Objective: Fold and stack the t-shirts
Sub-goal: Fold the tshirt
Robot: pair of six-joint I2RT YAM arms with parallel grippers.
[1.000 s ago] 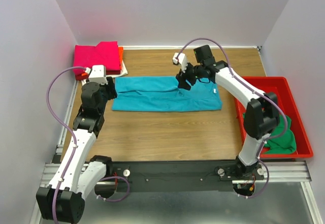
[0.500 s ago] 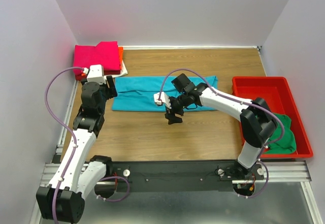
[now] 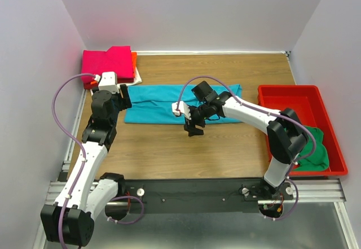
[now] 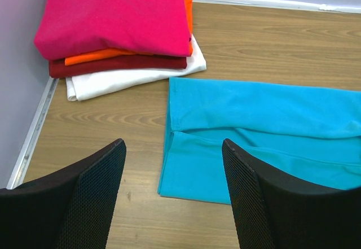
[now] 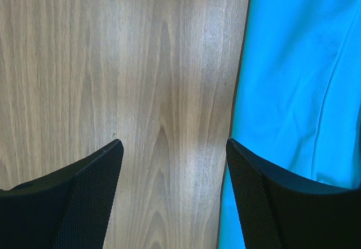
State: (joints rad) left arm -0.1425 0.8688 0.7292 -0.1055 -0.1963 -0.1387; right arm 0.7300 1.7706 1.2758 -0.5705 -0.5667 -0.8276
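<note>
the teal t-shirt is laid as a strip at mid-frame, long axis left to right. the left gripper, at its left end, and the right gripper, at its lower edge, are seen open, empty.

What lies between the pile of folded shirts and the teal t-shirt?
Nothing but a narrow strip of bare wooden table; the pile and the teal t-shirt do not touch. The left wrist view shows it.

Across table middle, folded t-shirt; t-shirt stack behind it, far-left corner; tray at right edge (crumpled t-shirt inside).
</note>
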